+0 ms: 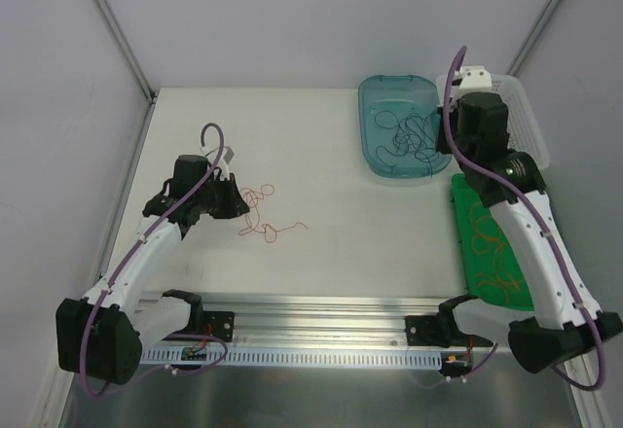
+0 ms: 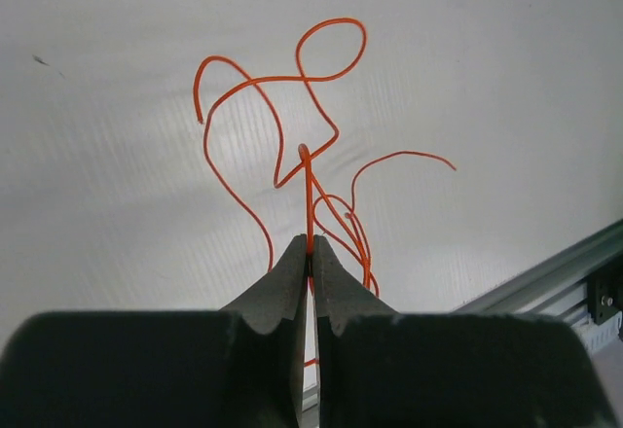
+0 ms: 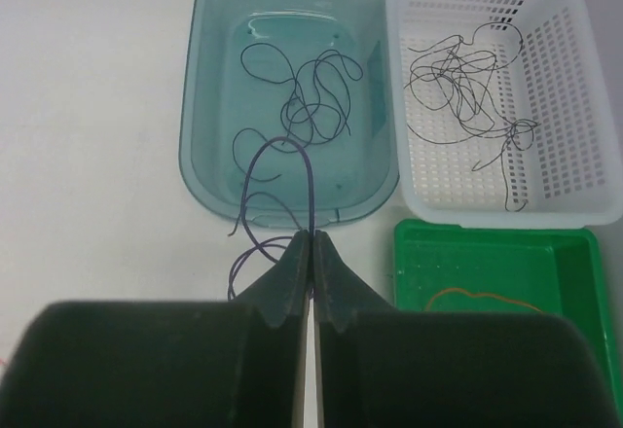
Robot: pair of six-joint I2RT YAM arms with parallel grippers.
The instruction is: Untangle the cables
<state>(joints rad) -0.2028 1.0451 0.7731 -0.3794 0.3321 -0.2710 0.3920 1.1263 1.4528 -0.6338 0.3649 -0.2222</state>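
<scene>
My left gripper (image 2: 310, 258) is pinched tight on a curly hair-thin red wire (image 2: 309, 204) that sprawls over the white table (image 2: 97, 214). My right gripper (image 3: 311, 245) is clamped on a thin purple-blue wire (image 3: 311, 190) at the translucent teal plastic tub (image 3: 192, 156), by its near rim.

The red-orange wire (image 2: 308, 185) is glowing against the off-white table (image 2: 97, 233). The purple-blue strand (image 3: 292, 165) is showing against the see-through teal bin (image 3: 200, 107), alongside more dark purple-blue wires (image 3: 316, 102). The white basket (image 3: 574, 88), grid-hole pattern, is showing black wires (image 3: 458, 88). The green tray (image 3: 574, 263) is showing an orange wire (image 3: 482, 299). The left gripper (image 2: 310, 253) and right gripper (image 3: 311, 243) are both reading dark grey.
</scene>
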